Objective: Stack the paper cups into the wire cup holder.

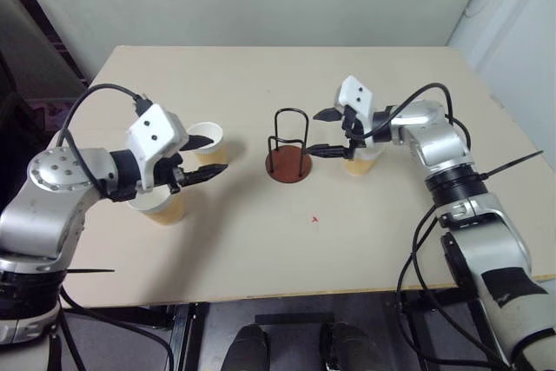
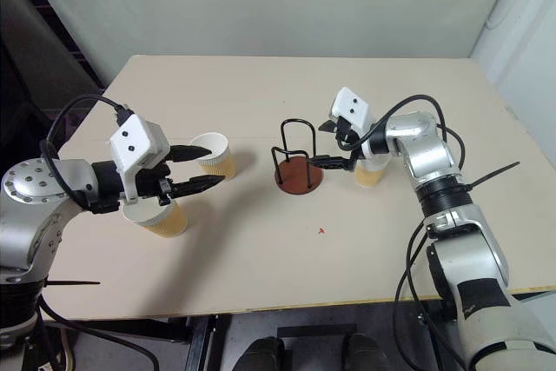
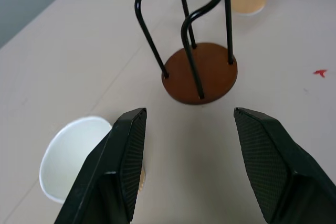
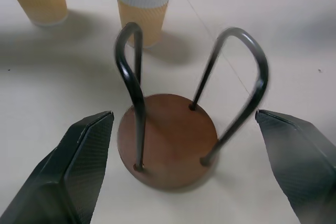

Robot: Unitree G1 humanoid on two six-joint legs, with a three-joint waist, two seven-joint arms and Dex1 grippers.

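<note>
Nothing stacked yet — wire cup holder (image 1: 289, 155) empty at mid-table, all three paper cups (image 2: 215, 155) standing loose around it, left gripper (image 1: 198, 159) and right gripper (image 1: 328, 132) both spread open and empty beside cups — every placement left.

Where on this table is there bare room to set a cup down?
Free: the far half of the table, behind everything, and the near strip around the red mark. Crowded: the middle band, with two paper cups under the left gripper and the wire cup holder beside the right gripper.
</note>
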